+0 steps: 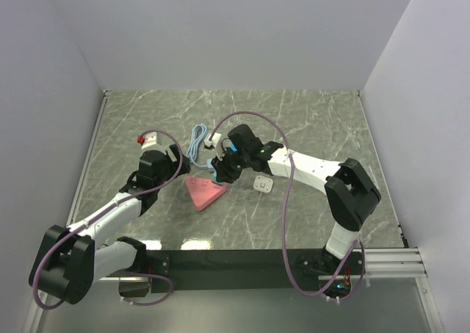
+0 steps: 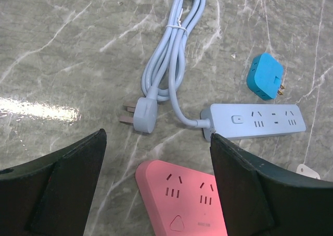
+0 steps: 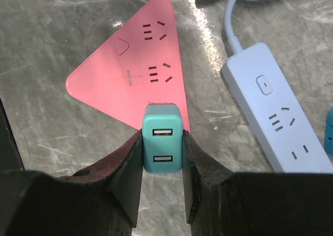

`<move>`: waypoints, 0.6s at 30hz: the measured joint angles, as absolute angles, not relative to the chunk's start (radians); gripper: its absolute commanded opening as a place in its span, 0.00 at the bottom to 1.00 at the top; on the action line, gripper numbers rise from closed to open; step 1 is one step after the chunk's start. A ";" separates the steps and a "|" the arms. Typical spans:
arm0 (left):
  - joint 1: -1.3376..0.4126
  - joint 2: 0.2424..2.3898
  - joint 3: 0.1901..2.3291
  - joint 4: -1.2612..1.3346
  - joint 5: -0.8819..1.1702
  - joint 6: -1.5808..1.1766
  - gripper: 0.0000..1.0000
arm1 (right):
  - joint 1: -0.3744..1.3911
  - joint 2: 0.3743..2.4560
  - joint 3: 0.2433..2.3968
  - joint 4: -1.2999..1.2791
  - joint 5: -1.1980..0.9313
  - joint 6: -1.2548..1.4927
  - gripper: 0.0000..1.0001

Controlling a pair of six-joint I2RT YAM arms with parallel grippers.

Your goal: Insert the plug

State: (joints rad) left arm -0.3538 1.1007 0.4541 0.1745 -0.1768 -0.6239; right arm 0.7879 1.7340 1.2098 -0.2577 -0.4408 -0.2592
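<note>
The right end effector (image 3: 162, 139) is clamped on a teal charger (image 3: 162, 148), one finger on each flat side, with the two USB ports facing the wrist camera. The charger hangs over the lower edge of the pink power strip (image 3: 130, 74), which lies flat on the tabletop (image 3: 52, 27) at the centre of the right wrist view. Its pins are hidden beneath its body, so I cannot tell how they are turned or how far they are from the strip.

The step in hand looks like lining up and pressing in. The nearest socket (image 3: 158, 73) sits above the charger in the frame, so the charger probably needs to travel up the frame before it goes down. Square the pins to the slots first, then push straight down without tilting; a skewed entry would likely jam or shove the light strip sideways.

The left end effector (image 2: 156, 139) has its fingers spread wide with nothing between them, and it hovers over the pink strip's top corner at the bottom of its own view. Resting it on a bare part of the strip should stop any sliding.

The blue power strip (image 3: 276, 116) lies close on the right, so keep the fingers off it. A second adapter (image 2: 265, 75) lies loose beyond it.
</note>
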 measured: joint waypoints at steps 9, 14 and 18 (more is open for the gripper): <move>-0.354 1.113 0.454 0.175 -0.170 -0.622 0.86 | 0.795 1.745 1.210 -0.255 -0.471 -0.260 0.00; -0.354 1.114 0.454 0.175 -0.163 -0.622 0.87 | 0.801 1.771 1.212 -0.245 -0.477 -0.260 0.00; -0.354 1.114 0.454 0.175 -0.159 -0.622 0.87 | 0.801 1.775 1.212 -0.238 -0.477 -0.260 0.00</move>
State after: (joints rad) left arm -0.3538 1.1137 0.4541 0.1745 -0.1593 -0.6216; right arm 0.8009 1.7748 1.2121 -0.2379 -0.4770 -0.2600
